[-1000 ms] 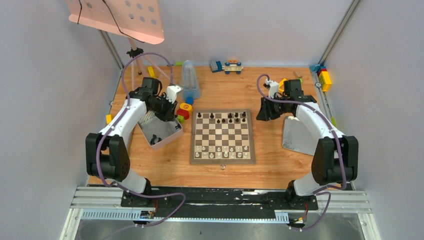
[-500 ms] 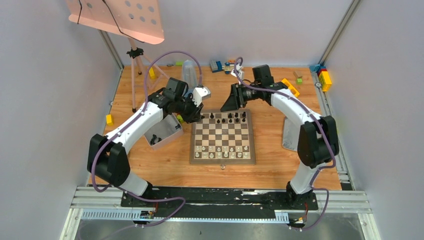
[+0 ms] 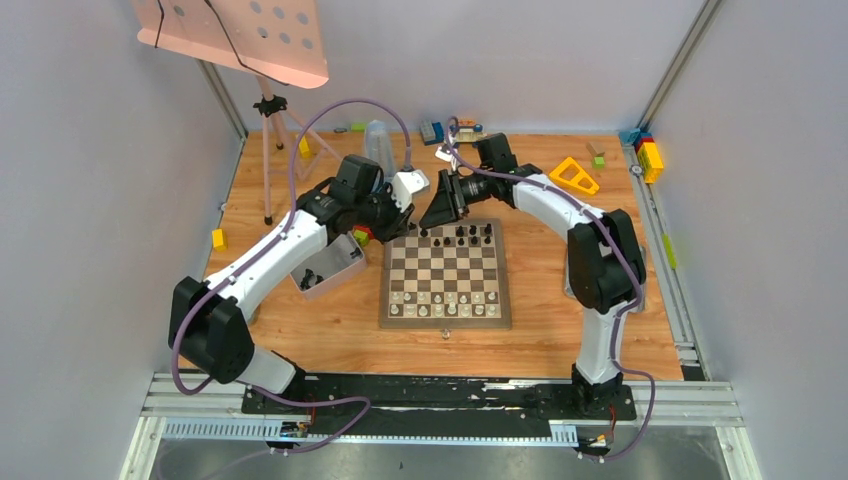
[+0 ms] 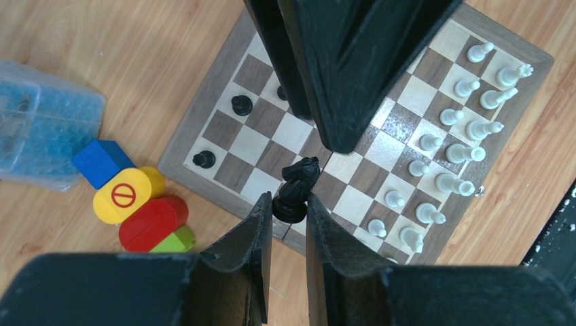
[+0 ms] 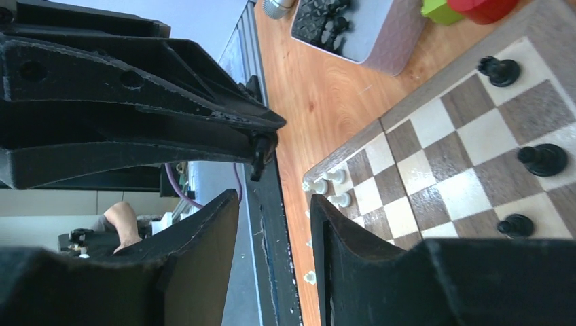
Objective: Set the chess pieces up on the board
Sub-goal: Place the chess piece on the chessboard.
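Now black knight (image 4: 302,175) between tool (image 4: 289,206) tips (left).

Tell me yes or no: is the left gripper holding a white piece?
No, the left gripper pinches a black knight between its fingers.

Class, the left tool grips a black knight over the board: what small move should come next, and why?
Probably hold the left tool, shut on the black knight, about still so the right tool can take it; the right tool's fingers are still short of the knight.
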Controlling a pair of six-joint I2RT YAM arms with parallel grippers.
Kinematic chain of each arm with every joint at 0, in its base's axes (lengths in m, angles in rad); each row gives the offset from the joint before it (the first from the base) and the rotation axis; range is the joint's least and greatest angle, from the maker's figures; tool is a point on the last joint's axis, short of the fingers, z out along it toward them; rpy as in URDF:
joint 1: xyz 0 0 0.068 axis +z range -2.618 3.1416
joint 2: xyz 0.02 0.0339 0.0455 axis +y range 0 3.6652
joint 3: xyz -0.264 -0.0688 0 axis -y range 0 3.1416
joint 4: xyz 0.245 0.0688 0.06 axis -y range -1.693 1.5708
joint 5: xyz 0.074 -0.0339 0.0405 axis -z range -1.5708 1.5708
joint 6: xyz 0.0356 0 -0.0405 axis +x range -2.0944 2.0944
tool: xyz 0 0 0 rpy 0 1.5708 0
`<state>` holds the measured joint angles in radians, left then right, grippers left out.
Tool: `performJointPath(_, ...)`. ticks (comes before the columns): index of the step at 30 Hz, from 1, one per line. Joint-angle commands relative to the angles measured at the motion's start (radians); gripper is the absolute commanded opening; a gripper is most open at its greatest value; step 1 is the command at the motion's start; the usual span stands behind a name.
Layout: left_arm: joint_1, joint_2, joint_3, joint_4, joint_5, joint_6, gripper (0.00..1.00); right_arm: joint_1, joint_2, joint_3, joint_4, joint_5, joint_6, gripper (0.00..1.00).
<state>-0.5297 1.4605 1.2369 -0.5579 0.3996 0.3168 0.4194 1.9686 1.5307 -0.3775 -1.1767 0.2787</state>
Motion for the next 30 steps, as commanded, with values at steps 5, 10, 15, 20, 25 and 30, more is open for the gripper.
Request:
performJointPath(5,-0.022,-0.031,0.003,0.033,-0.049,-0.005,0.19,0.046,0.016,0.055,0.07,-0.056,0.049,0.43)
performJointPath(10,-0.029,-0.032,-0.002,0.028,-0.052,-0.001,0.19,0.054,0.025,0.068,0.072,-0.055,0.051,0.41)
performJointPath(15,-0.033,-0.037,-0.009,0.026,-0.051,0.001,0.19,0.059,0.03,0.077,0.077,-0.051,0.05,0.37)
performJointPath(20,-0.034,-0.036,-0.01,0.027,-0.047,-0.001,0.19,0.065,0.036,0.083,0.076,-0.048,0.051,0.31)
performJointPath(25,-0.036,-0.034,-0.01,0.027,-0.047,-0.003,0.19,0.073,0.046,0.085,0.075,-0.043,0.049,0.26)
performJointPath(30,-0.038,-0.037,-0.012,0.029,-0.045,-0.005,0.19,0.079,0.056,0.093,0.075,-0.042,0.05,0.21)
